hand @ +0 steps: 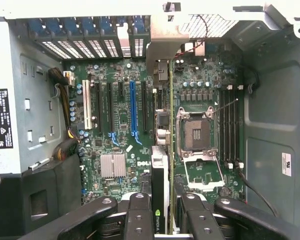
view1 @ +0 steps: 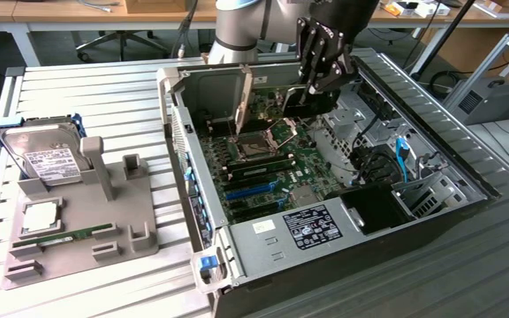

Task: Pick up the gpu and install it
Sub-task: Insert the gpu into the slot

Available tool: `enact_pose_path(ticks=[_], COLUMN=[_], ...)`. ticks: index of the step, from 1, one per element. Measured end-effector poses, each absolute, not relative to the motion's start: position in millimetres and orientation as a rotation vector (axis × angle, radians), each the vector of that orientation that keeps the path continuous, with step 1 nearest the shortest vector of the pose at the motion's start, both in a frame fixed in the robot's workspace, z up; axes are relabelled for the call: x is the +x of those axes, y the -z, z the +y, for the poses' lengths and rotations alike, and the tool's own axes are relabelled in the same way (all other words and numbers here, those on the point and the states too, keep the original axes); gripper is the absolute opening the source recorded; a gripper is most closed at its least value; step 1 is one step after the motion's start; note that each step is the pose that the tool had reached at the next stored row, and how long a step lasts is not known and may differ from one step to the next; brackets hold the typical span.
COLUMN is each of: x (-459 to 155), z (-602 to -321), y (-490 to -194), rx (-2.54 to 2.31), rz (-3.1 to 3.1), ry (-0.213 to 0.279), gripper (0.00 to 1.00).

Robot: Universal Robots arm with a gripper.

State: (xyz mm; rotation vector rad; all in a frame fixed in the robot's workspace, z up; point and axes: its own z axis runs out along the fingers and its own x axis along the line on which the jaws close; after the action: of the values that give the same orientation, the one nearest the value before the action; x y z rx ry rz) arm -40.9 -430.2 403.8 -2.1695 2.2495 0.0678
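The gpu is held upright inside the open computer case, its silver end bracket toward the rear wall. My gripper is shut on its top edge. In the wrist view the gpu appears edge-on between my black fingers, and the gripper sits directly over it. The card stands over the motherboard, between the blue slot and the empty CPU socket. Its bracket is near the rear slot openings. Whether its lower edge touches a slot is hidden.
On the exterior view's left, a grey fixture holds a hard drive, a processor chip and a green memory stick. Cables and a drive cage crowd the case's right side. The power supply fills its near corner.
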Motion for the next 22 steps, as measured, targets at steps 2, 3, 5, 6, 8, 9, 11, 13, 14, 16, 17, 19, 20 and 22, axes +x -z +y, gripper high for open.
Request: enact_pose_path(ticks=[2, 3, 5, 6, 8, 9, 11, 13, 14, 16, 17, 19, 20, 22], x=[-41, -41, -41, -41, -41, -41, -41, -41, -41, -41, -41, -41, -41, -41], z=[-430, -430, -430, -430, -430, -430, -430, -430, -430, -430, -430, -430, -430, -430], y=[-401, -399, -396, -394, -391, -389, -384, -382, -381, -381, -380, -380, -380, -380], rx=[-2.170, -2.170, -2.169, -2.170, -2.170, -2.170, -2.169, -2.169, -2.170, -2.170, -2.170, -2.169, -2.169, -2.170], rz=[2.249, 2.249, 2.249, 2.249, 2.249, 2.250, 2.250, 2.249, 2.250, 2.250, 2.250, 2.249, 2.250, 2.250], ry=[-0.068, -0.068, -0.068, -0.068, -0.068, -0.068, -0.068, -0.068, -0.068, -0.068, -0.068, -0.068, -0.068, -0.068], gripper=[0.27, 0.27, 0.27, 0.27, 0.27, 0.27, 0.27, 0.27, 0.27, 0.27, 0.27, 0.27, 0.27, 0.27])
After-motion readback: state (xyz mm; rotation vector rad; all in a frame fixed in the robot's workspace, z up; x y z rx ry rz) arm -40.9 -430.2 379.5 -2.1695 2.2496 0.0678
